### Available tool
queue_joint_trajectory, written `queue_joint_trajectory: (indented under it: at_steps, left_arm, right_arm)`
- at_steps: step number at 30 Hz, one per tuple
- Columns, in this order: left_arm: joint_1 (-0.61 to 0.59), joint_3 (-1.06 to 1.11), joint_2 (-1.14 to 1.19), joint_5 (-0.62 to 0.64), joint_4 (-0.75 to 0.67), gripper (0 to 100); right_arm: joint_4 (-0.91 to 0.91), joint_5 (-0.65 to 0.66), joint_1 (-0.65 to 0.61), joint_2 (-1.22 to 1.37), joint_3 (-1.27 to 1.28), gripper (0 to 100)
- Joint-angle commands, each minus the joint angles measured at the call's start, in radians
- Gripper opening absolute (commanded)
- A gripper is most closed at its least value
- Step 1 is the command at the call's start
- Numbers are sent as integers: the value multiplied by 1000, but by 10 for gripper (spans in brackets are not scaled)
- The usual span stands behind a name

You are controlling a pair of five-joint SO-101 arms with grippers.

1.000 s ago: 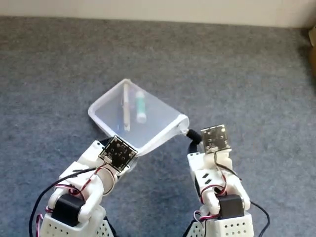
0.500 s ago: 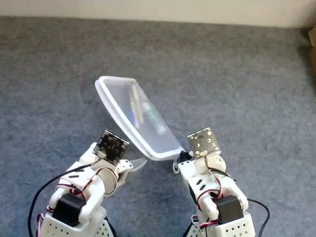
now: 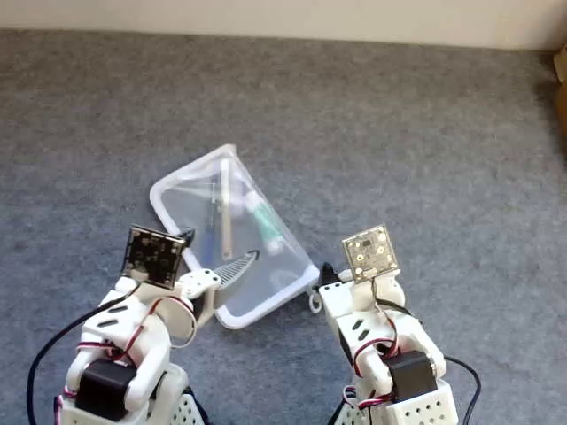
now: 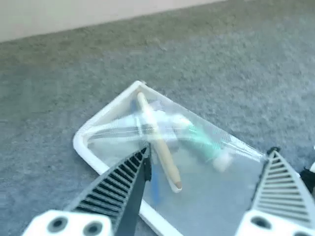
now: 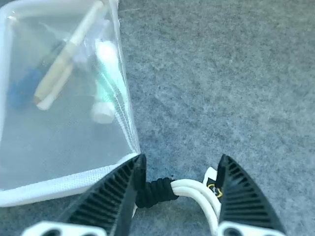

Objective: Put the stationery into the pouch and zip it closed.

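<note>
A grey, carpet-like covering with a short, flecked pile spreads over the whole worktop (image 3: 425, 142). Along its far edge runs a pale cream strip of wall (image 3: 283, 16), meeting the grey in a straight line; the left wrist view shows the same pale band (image 4: 74, 17) slanting across one corner. A brown object (image 3: 561, 88) juts in at the right edge of the high view, too cropped to identify. The light is soft and even, and the shadows are faint.

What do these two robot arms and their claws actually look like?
Both the left arm and the right arm are white plastic with black motor blocks, looped red and black wires, and a square circuit board at the wrist. The left gripper and right gripper have ribbed, pointed, triangular fingers on white bases.
</note>
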Motion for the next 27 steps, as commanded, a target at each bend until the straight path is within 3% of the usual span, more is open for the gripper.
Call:
queue_joint_trajectory:
  at_steps: [1,6,16,27]
  left_arm:
    - [-73,-79,-5,6,-2,333]
    - [-179,-70,-5,6,0,319]
    - [-378,48,-5,3,-3,104]
    - [-492,171,-5,3,-3,77]
  right_arm:
    - [-22,-8,-1,-10,-39,217]
    - [-22,-8,1,-10,-39,148]
    - [-27,-6,1,-10,-45,6]
    - [-27,-8,38,-10,27,5]
